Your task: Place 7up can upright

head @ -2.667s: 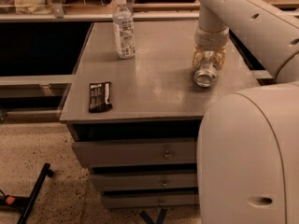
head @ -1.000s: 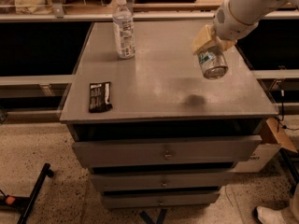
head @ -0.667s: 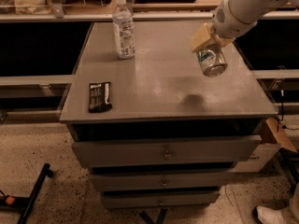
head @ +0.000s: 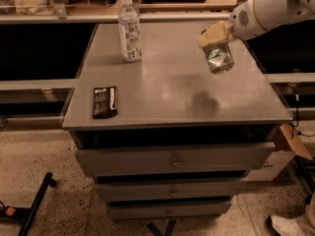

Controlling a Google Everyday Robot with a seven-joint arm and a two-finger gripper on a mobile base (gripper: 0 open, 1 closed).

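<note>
The 7up can (head: 219, 59) is silvery with green markings. It hangs tilted in the air above the right side of the grey cabinet top (head: 172, 90), its shiny end facing down and toward me. My gripper (head: 214, 38) comes in from the upper right on the white arm (head: 268, 9) and is shut on the can's upper part. The can's shadow (head: 204, 101) lies on the top below it.
A clear water bottle with a white cap (head: 129, 29) stands upright at the back left of the top. A black snack packet (head: 105, 102) lies near the front left edge. Drawers (head: 172, 161) sit below. A shelf rail (head: 147, 17) runs behind.
The can has been lifted off the cabinet top where it lay and now hangs in the air. Over the last second the gripper and can have barely moved.
</note>
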